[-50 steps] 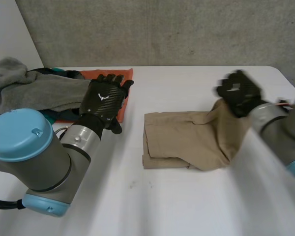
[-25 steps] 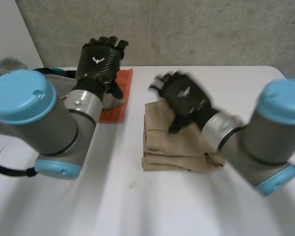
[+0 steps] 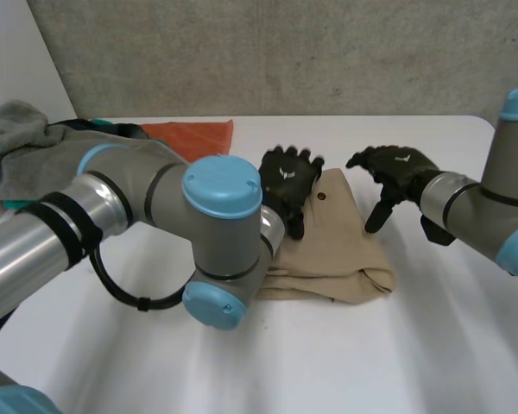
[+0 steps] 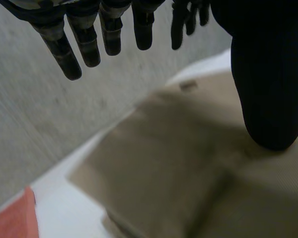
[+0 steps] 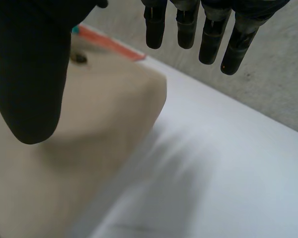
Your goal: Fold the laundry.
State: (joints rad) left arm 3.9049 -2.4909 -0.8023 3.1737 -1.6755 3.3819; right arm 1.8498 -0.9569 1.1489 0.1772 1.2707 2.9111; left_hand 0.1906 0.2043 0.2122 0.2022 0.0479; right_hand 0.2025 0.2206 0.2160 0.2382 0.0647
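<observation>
Since half a second ago, our left hand has swung away from the orange cloth at the back of the table and now sits over the far left part of the tan garment. Our right hand, which was reaching across that garment, has pulled back to its far right corner. Both hands hold nothing: the left wrist view shows straight, spread fingers and an extended thumb just above the tan cloth, and the right wrist view shows the same relaxed spread beside the cloth's corner. We cannot tell whether the left thumb touches the fabric. The tan garment lies in the middle of the table as a compact bundle, with a top layer laid over it and a small dark button facing up. We judge this piece nearly folded, though its near edge looks bunched and may need smoothing. A grey towel lies heaped at the far left, touching the orange cloth. Both seem unfolded, so most of the laundry is left.
</observation>
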